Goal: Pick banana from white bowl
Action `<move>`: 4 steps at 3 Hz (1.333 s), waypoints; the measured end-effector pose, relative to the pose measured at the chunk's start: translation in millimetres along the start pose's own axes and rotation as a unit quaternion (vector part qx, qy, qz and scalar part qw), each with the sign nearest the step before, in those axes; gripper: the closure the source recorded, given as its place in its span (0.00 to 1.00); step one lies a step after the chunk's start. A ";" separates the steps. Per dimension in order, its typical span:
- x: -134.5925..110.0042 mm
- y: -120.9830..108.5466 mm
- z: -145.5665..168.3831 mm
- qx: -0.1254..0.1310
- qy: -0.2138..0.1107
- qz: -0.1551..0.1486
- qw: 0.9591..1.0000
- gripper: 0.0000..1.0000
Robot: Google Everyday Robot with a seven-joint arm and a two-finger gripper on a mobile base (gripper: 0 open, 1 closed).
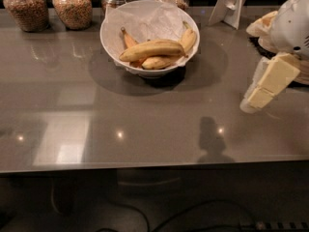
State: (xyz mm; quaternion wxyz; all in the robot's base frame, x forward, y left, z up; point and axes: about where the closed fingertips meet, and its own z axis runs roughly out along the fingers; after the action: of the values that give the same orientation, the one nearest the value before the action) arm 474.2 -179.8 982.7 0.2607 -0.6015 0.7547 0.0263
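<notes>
The white bowl (110, 42), lined with crumpled white paper, stands at the back middle of the grey table. The banana (152, 50), long, thick and yellow, lies across the bowl's front on top of the other fruit. A thin orange-brown banana (129, 38) lies behind it on the left. Shorter pale bananas lie at the right (189, 37) and underneath (157, 62). My gripper (267, 85), cream-coloured under a white arm, hangs over the table at the right edge of the view, well right of the bowl and lower in the frame. It holds nothing that I can see.
Several glass jars of grains (71, 6) line the back edge on the left. A white stand (231, 4) is at the back right. Stacked beige-white bowls (260, 27) sit behind the arm. The table's front edge (145, 166) runs across the lower view.
</notes>
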 end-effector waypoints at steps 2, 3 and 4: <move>-71.8 -49.6 31.5 0.017 -0.117 -0.013 0.993 0.00; -121.2 -74.6 51.6 0.031 -0.149 -0.047 0.987 0.00; -121.2 -74.6 51.6 0.031 -0.149 -0.047 0.987 0.00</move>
State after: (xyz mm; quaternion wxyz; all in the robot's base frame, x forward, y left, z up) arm 578.6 -73.8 1010.1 0.3898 -0.6176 0.6784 0.0799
